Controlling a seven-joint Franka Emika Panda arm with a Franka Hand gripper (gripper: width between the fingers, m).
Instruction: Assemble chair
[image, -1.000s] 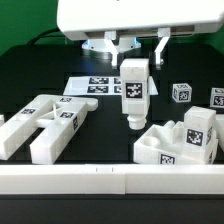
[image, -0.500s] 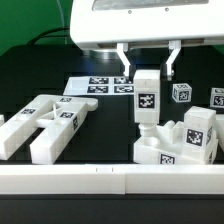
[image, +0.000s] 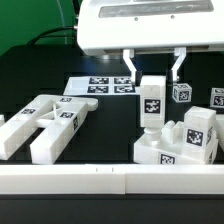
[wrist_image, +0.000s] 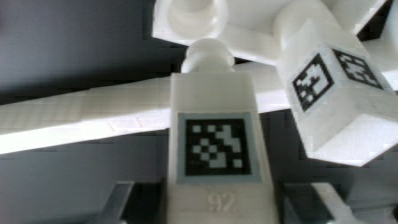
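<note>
The gripper (image: 153, 80) has carried its load toward the exterior view's right since a second ago, and half a second ago it was already most of the way there. The last stretch was only a small nudge sideways and down. The jaws are pinched narrow on the upper end of a white bar (image: 152, 104), which hangs upright between them with its tag sticker facing out and its rounded peg pointing down. Earlier that peg hung close over the chair section's left end. Now it sits just beside the top edge of the blocky chair section (image: 170, 150) that lies below the jaws and slightly toward the exterior view's right, though I cannot tell whether the two touch. In the wrist view the bar (wrist_image: 217, 130) runs straight out from the jaws, with the chair section's tagged block (wrist_image: 338, 80) close beside its far end. The slotted panel (image: 48, 120) lies well apart from the jaws, toward the exterior view's left, unmoved. Behind the jaws the marker board (image: 100, 85) lies flat, and two small tagged cubes (image: 181, 92) stand toward the exterior view's right. The table (image: 105, 135) is matte black, a white rail (image: 110, 185) runs along its near edge, and a green backdrop (image: 30, 30) stands behind it.
</note>
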